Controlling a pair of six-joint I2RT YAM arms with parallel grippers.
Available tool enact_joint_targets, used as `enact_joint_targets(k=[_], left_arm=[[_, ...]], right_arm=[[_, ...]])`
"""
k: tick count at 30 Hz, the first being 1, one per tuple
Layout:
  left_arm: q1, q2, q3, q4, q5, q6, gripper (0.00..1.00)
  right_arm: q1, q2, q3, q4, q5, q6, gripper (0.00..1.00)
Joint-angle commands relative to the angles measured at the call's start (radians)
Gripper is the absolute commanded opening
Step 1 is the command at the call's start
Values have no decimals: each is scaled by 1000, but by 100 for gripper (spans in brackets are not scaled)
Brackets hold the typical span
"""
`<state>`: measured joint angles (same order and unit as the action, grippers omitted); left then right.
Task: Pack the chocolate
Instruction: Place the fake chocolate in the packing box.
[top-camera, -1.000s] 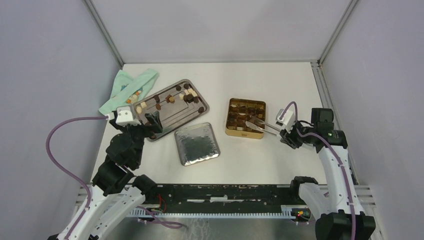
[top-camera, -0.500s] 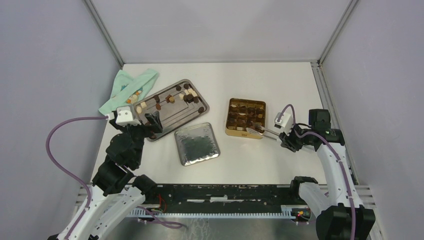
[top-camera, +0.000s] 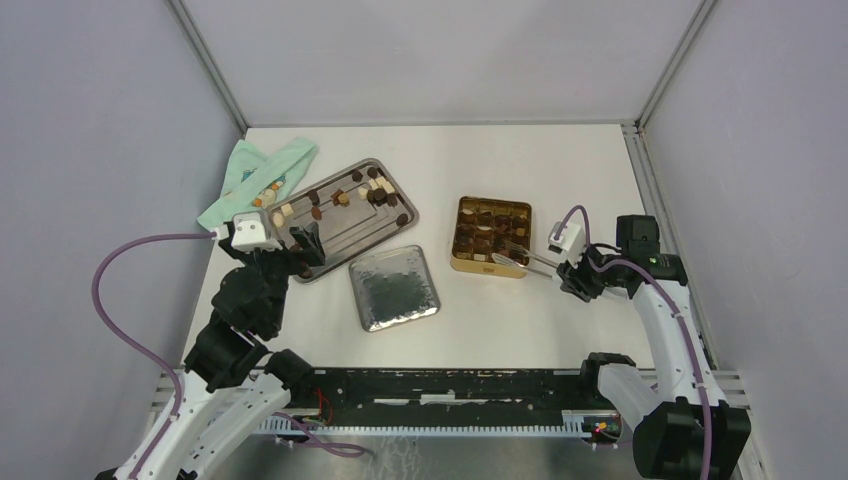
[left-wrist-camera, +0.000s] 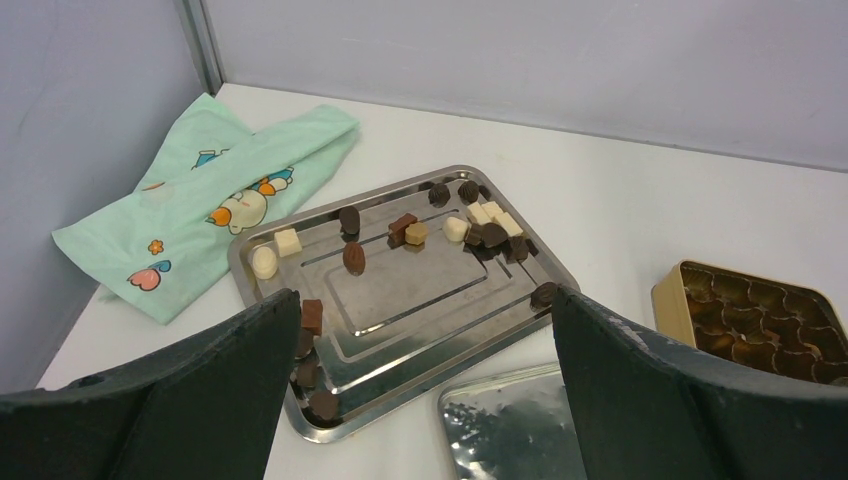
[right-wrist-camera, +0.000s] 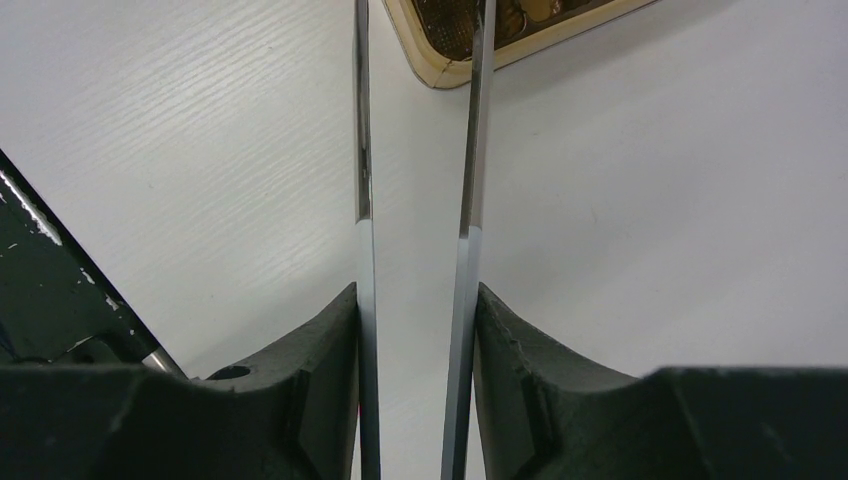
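Chocolate (top-camera: 340, 197) pieces, dark, light brown and cream, lie scattered on a steel tray (top-camera: 345, 240), also in the left wrist view as chocolate (left-wrist-camera: 404, 228) on the tray (left-wrist-camera: 420, 300). More pieces fill the gold tin (top-camera: 487, 268). My left gripper (top-camera: 308, 243) hangs open above the tray's near-left end, and the left wrist view shows this gripper (left-wrist-camera: 425, 300) with nothing between its fingers. My right gripper (top-camera: 572, 270) is shut on metal tongs (top-camera: 520, 255). The tongs' blades (right-wrist-camera: 362, 200) reach to the tin's (right-wrist-camera: 440, 70) near right corner; their tips are out of the right wrist view.
The tin's lid (top-camera: 393, 287) lies upside down, silvery side up, between the tray and the arm bases. A mint-green printed cloth (top-camera: 255, 180) lies at the tray's far left. Grey walls enclose the table on three sides.
The right arm has drawn back a little toward the tin's near edge, and the tongs' blades have spread slightly. The left arm has not moved.
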<state>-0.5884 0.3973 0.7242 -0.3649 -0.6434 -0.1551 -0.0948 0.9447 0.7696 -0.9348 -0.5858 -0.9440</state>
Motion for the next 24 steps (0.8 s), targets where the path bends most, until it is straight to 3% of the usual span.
enact_joint_targets(k=[1,11,18,21,24], left_arm=[[6,-9,3,27,14,34,100],[6,-11,3,27,17,33,100],[6,-8,3,28,21,31,100],[7,-4,3,27,21,32,100],[7,0,3,27,21,33,100]], right_arm=[[-5,1,15,32,-29,4,47],[-5,5,58,26,-58,7,45],[15,61,154,43,-186,33,42],[88,95,192,123,-163,108,42],[251,145,227,225,-72,196,42]])
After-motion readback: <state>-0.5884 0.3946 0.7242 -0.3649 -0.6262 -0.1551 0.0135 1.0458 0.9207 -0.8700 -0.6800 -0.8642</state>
